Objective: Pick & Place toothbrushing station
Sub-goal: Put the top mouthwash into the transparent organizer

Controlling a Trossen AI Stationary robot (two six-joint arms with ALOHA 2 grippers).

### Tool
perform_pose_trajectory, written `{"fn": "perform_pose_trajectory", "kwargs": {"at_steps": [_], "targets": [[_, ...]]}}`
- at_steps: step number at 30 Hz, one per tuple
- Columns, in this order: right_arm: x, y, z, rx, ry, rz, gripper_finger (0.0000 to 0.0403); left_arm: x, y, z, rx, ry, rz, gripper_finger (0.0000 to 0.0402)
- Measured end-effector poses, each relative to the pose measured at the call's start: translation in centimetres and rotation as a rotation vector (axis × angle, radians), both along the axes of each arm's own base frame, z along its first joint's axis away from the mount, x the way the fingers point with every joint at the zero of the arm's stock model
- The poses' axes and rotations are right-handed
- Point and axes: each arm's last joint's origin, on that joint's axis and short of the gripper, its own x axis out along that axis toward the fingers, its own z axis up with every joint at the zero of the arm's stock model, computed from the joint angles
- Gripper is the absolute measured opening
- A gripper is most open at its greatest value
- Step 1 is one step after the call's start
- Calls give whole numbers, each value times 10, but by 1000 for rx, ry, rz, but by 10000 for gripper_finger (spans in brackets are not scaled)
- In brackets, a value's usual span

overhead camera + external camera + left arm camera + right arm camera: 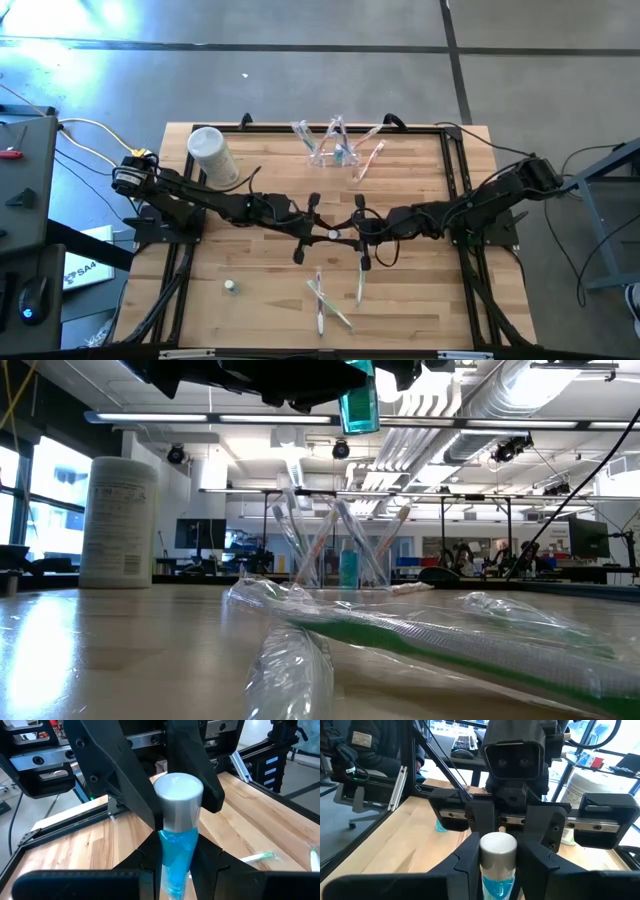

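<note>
White canister (pixel 211 154): upright on tabletop (pixel 420 300), well left of station. Left gripper (pixel 316 236): mid-tabletop, fingers (pixel 142 805) clamped on blue-filled tube (pixel 177 845) with silver cap. Right gripper (pixel 352 236): just beside, fingers (pixel 542 832) closed on same tube from opposite side. Toothbrushing station (pixel 335 152): far edge of tabletop, beyond both grippers, untouched, brushes splayed inside. Judged light, rigid, slick, brittle; tips easily. Best hold: low on clear wall, below brushes.

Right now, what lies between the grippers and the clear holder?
Bare wood, per the high view, from left gripper and right gripper, both holding a blue tube, to the holder.
</note>
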Motion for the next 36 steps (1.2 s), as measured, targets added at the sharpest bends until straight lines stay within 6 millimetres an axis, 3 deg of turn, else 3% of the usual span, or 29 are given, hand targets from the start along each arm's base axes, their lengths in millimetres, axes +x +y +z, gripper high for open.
{"fn": "perform_pose_trajectory", "kwargs": {"at_steps": [6, 16, 23, 30, 36], "targets": [[0, 0, 0, -1, 3, -5, 91, 0, 0, 0, 2, 3, 1, 71], [-5, 10, -6, -47, 42, -151, 91, -2, 0, -9, 67, 90, -4, 263], [-24, 16, -4, -121, 125, -307, 91, -14, 4, -13, 60, 244, 86, 316], [-45, -21, 8, -27, 217, -460, 91, -33, 12, -13, 53, 396, 290, 319], [-40, -65, 10, 56, 92, -341, 91, -41, 15, -9, 62, 426, 344, 319]]}}
